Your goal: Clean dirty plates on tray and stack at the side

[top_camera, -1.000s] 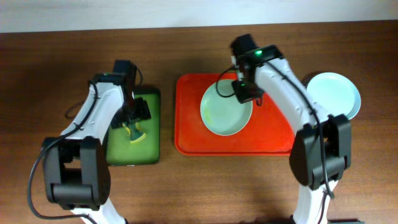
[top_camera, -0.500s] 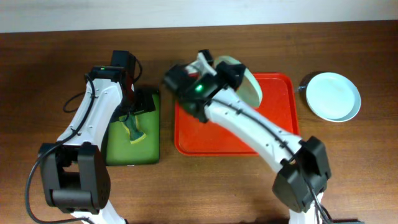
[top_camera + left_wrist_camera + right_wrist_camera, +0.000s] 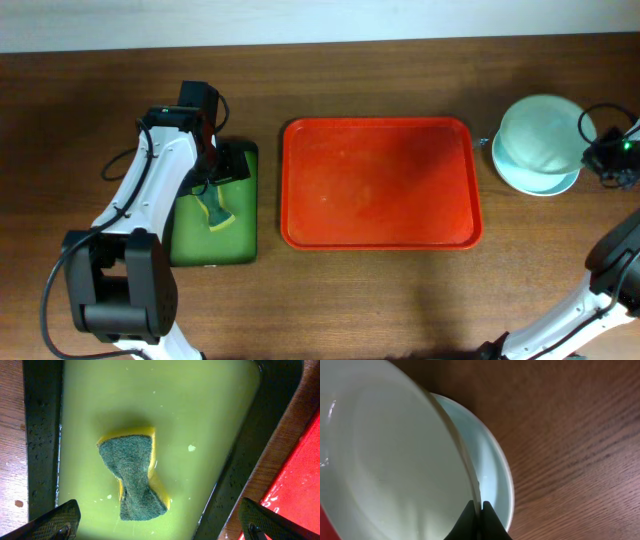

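The red tray (image 3: pixel 380 185) lies in the middle of the table with no plate on it. My right gripper (image 3: pixel 598 152) is shut on the rim of a pale plate (image 3: pixel 535 132) and holds it tilted just above another plate (image 3: pixel 545 181) that rests on the table to the right of the tray. In the right wrist view the jaws (image 3: pixel 477 519) pinch the held plate's (image 3: pixel 385 460) edge over the lower plate (image 3: pixel 487 467). My left gripper (image 3: pixel 157 527) is open above the green tray, over a yellow-green sponge (image 3: pixel 132 475).
The smaller dark-rimmed green tray (image 3: pixel 240 245) with yellowish liquid stands left of the red tray, with the sponge (image 3: pixel 214 212) in it. Bare wooden table surrounds both trays.
My right arm has swung from over the red tray to the far right, carrying the plate over the plate at the side. The left arm has stayed over the green tray.
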`<control>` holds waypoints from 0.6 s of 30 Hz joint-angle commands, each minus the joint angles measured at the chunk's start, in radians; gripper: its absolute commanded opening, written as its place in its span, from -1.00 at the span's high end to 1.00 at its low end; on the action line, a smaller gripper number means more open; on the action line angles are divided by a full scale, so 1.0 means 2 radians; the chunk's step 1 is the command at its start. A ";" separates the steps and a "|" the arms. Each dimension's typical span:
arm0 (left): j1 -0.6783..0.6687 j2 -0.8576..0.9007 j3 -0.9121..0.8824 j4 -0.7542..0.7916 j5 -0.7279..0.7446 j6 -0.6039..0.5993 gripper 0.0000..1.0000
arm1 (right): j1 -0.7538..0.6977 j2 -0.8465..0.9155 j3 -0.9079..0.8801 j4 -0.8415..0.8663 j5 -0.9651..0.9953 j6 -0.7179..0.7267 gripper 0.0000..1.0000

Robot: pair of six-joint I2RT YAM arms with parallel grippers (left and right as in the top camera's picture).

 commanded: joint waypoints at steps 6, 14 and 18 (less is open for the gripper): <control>-0.002 -0.008 0.005 -0.001 0.005 0.007 -0.98 | 0.002 -0.023 -0.002 -0.061 0.010 0.021 -0.97; -0.002 -0.008 0.005 0.000 0.005 0.007 -0.99 | 0.006 -0.282 -0.003 -0.237 0.131 0.061 -0.97; -0.002 -0.008 0.005 -0.001 0.005 0.007 -0.99 | 0.089 -0.473 -0.039 -0.225 0.086 0.064 -0.97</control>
